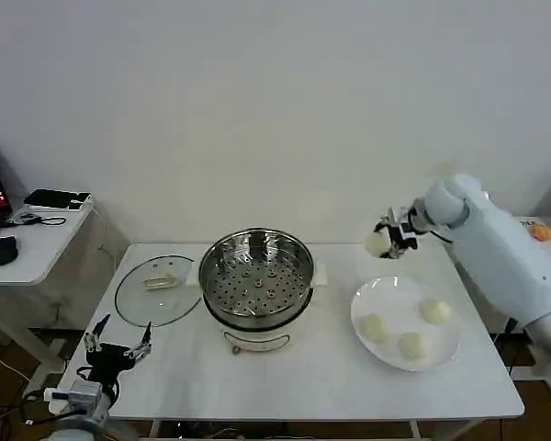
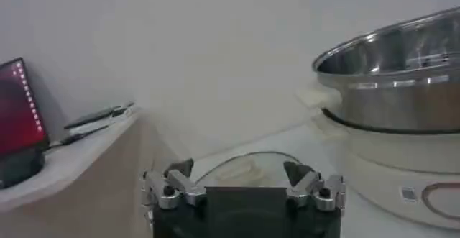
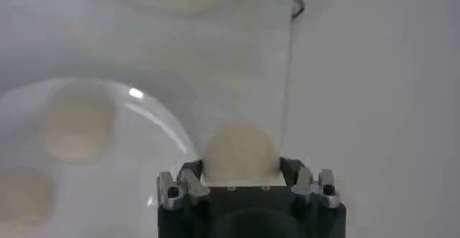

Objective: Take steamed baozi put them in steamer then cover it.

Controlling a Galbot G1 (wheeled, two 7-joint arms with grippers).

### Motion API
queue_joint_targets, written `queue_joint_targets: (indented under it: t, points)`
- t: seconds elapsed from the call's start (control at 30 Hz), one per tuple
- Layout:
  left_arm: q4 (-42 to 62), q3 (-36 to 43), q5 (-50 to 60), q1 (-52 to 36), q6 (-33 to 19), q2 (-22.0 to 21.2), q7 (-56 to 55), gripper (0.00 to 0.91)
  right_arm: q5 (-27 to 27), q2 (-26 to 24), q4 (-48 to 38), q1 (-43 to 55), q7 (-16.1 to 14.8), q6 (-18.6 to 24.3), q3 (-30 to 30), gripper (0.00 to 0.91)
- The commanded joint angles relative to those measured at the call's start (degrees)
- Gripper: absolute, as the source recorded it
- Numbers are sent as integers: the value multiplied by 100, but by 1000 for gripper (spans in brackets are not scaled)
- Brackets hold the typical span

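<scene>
Three baozi [image 1: 410, 325] sit on the white plate [image 1: 363, 296] at the table's four o'clock, and a fourth bun [image 1: 377, 243] is up in the air, clamped between the fingers of the right gripper [image 1: 388, 236] above the plate's far rim. Down at seven o'clock the left gripper [image 1: 117, 348] waits with fingers spread, just near of the glass lid [image 1: 156, 288]. Centre table, the steamer [image 1: 257, 277] stands uncovered, perforated tray bare. The carry wants to run toward nine o'clock, high enough to clear the steel rim. Best to lower gently onto the tray's far side, leaving room for the others.
</scene>
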Motion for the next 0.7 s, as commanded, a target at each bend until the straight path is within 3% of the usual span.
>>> queue_joint_targets:
  t: [0.03, 0.3, 0.47, 0.63, 0.7]
  points:
    - [-9, -4, 8, 27, -5, -43, -6, 907, 615, 379, -75, 893, -246, 499, -468, 736]
    - [-88, -65, 50, 147, 1, -116, -6, 907, 630, 1108, -399, 1175, -500, 1617, -416, 736]
    - [-54, -128, 70, 227, -3, -120, -16, 907, 757, 1344, -409, 1224, -481, 2954, -728, 736]
    - [-18, -142, 103, 211, 24, -117, -8, 907, 673, 1333, 74, 1176, -360, 3443, -1247, 736]
    - [-15, -128, 131, 194, 50, -137, -6, 907, 119, 1376, 198, 1127, -36, 3791, -1390, 746]
